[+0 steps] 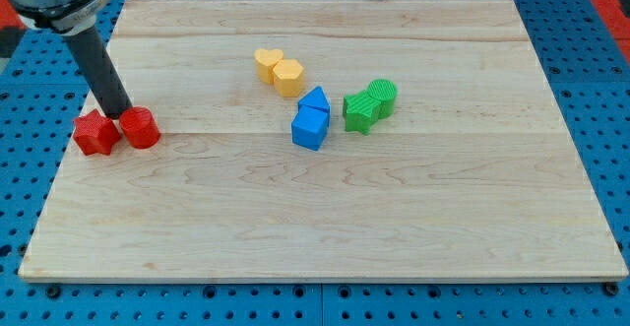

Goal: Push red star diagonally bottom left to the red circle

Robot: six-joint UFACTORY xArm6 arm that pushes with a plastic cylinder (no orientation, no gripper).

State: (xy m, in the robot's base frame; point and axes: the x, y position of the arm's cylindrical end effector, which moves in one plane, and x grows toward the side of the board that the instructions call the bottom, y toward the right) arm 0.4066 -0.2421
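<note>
The red star (95,133) lies near the board's left edge. The red circle (140,128) sits right beside it on the view's right, the two touching or nearly so. My tip (117,112) stands just above the gap between them, at their top edges. The rod rises up and to the left from there.
A yellow heart (267,62) and a yellow hexagon (288,76) touch near the top centre. A blue triangle (315,100) and a blue cube (309,128) sit together mid-board. A green star (359,112) and a green cylinder (382,96) lie right of them. The wooden board (325,218) rests on blue pegboard.
</note>
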